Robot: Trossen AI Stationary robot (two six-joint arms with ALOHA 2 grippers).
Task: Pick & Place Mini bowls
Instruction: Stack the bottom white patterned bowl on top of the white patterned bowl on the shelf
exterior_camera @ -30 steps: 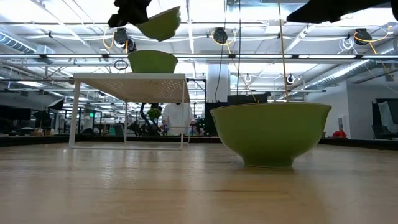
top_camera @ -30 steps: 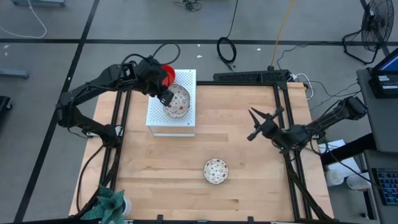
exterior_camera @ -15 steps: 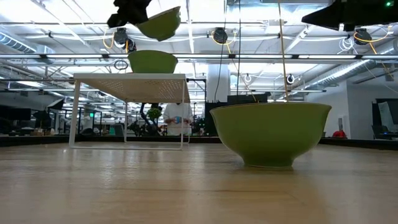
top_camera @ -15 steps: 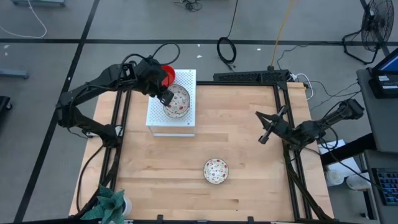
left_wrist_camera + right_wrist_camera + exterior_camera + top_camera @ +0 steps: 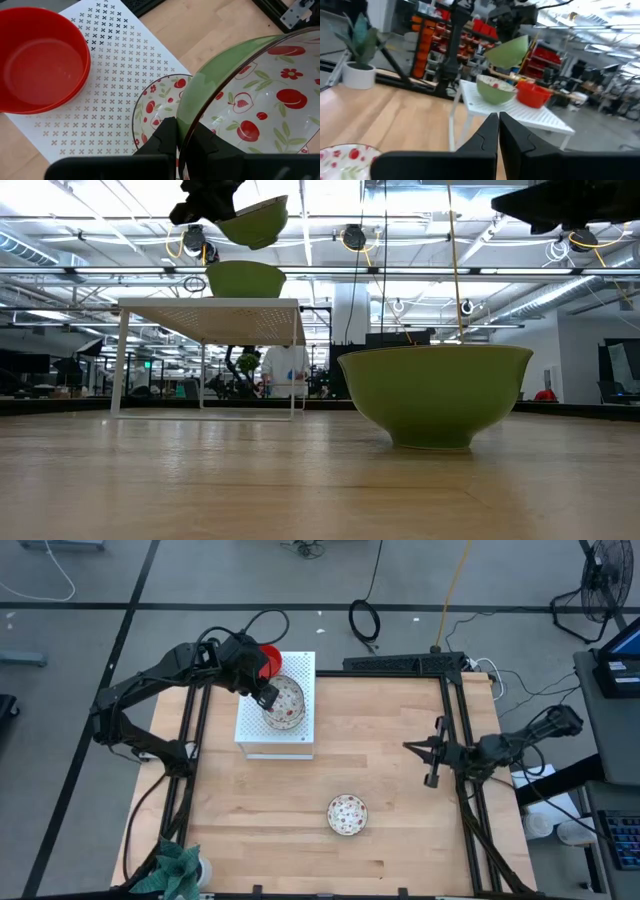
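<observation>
The left gripper (image 5: 182, 142) pinches the rim of a floral mini bowl (image 5: 260, 100) — green outside, white with red fruit and flowers inside — and holds it tilted just above a second floral bowl (image 5: 152, 107) that sits on the white perforated board (image 5: 300, 670), most likely so the two can nest. A red stack of bowls (image 5: 268, 660) stands beside them on the board's far corner. A third floral bowl (image 5: 347, 814) waits on the bare wooden table (image 5: 380, 740), well apart. The right gripper (image 5: 432, 752), fingers pressed together on nothing, hangs over the table's right side; since the earlier frames it has swung down and turned, while the left arm has barely moved.
</observation>
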